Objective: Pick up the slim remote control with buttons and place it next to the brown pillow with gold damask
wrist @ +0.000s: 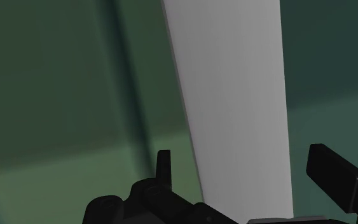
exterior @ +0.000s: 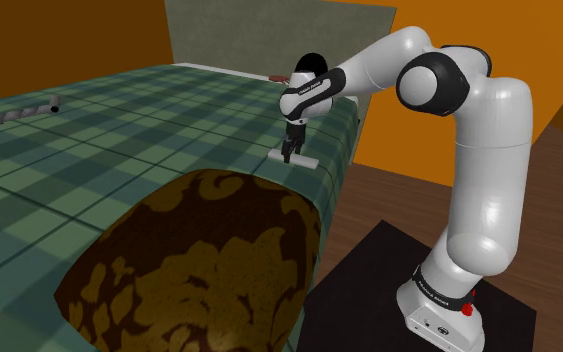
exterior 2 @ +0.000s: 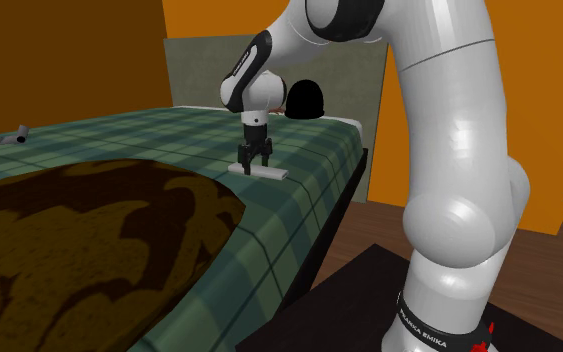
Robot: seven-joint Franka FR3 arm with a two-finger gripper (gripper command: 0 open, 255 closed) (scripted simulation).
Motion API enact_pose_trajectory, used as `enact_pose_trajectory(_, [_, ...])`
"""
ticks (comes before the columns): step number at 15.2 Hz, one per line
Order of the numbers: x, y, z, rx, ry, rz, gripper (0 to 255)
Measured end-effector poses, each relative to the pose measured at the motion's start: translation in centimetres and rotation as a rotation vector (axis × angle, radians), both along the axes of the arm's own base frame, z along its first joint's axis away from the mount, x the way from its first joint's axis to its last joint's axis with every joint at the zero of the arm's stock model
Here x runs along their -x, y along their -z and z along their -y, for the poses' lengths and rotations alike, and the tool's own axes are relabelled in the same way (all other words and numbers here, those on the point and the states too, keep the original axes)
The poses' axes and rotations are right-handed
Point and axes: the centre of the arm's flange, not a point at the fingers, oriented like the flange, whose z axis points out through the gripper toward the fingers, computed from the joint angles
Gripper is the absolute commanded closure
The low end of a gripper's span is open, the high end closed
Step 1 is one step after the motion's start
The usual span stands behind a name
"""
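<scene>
remote [wrist: 234,83]: slim flat bar, drawn plain pale grey-white, no buttons visible; lay flat on the plaid cover near its edge on the stand side, well apart from the pillow.
handling: judged light and stiff, with a hard smooth shell, likely a bit slippery; thin, so little height to bite on; not fragile for a short carry.
grip spot: best taken across the narrow width, near mid-length so it would not tip; long edges looked straight and parallel, good for flat pads.
gripper [exterior: 289,150]: pointed straight down over the remote, low to the cover; seemed a little off the middle of the bar's length.
fingers [wrist: 336,175]: stood apart, one on each side of the remote's width; a gap showed on both sides, so nothing held.
step: judged pre-grasp, closing not yet done.
cover [exterior: 119,130]: green plaid cloth, matte, flat, soft-looking; could give a little under a downward push.
pillow [exterior: 199,270]: big rounded cushion, dark brown with gold damask pattern, soft-looking; sat on the cover nearer the shoulder camera.
target: bare plaid just beside the pillow's rim, between pillow and remote, looked free.
other: grey rod-like thing [exterior: 29,108] far across the cover; black rounded thing [exterior 2: 306,100] at the cover's far edge.
surround: orange walls [exterior: 69,30], grey-green panel [exterior: 239,35], dark wood floor [exterior: 389,200], black mat [exterior: 369,290].
</scene>
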Motion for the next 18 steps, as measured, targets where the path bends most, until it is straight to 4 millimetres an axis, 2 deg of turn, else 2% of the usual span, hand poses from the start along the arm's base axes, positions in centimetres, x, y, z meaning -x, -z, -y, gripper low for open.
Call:
enact_pose_trajectory(1, [0.0, 0.0, 0.0, 0.0, 0.0, 0.0, 0])
enact_pose_trajectory(2, [0.0, 0.0, 0.0, 0.0, 0.0, 0.0, 255])
enact_pose_trajectory(12, [0.0, -0.1, 0.0, 0.0, -0.001, 0.002, 255])
enact_pose_trajectory(18, [-0.1, -2.7, 0.0, 0.0, 0.0, 0.0, 255])
